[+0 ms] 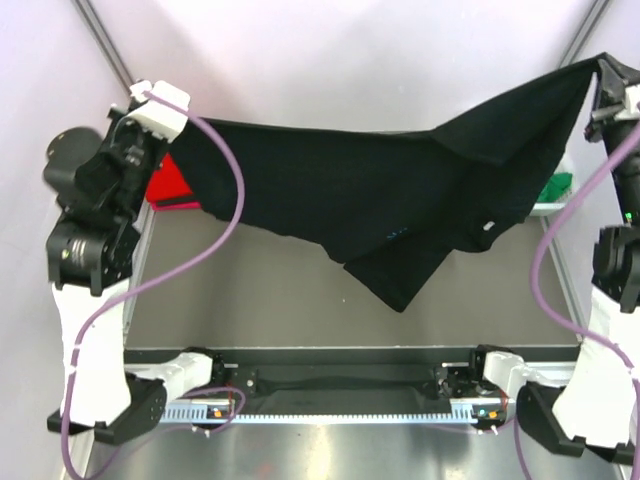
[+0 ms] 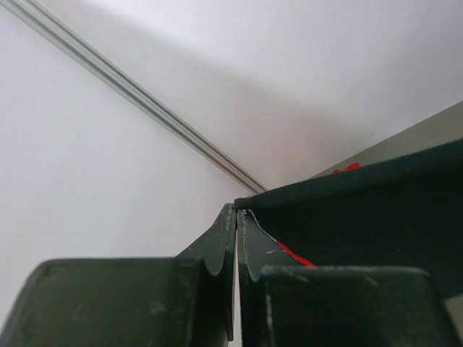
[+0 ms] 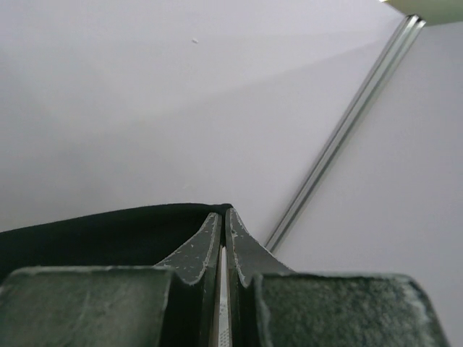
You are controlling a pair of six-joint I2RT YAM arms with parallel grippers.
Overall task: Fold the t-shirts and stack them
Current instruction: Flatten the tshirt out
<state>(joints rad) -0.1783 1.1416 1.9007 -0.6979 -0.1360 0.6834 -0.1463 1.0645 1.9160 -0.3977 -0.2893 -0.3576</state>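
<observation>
Jaws of the left gripper (image 2: 236, 217) are clenched on one edge of the black t-shirt (image 1: 380, 190); a red t-shirt (image 1: 168, 187) lies bunched below; the black one hangs stretched above the table (image 1: 260, 300), unfolded; a green t-shirt (image 1: 556, 185) peeks out at right; the right gripper (image 3: 223, 217) pinches the other end; seemingly nothing is folded or stacked yet.

A grey table (image 1: 270, 300) fills the middle of the frame. A red shirt (image 1: 168, 185) lies at its left edge. A green shirt (image 1: 556, 186) shows at the right edge.
</observation>
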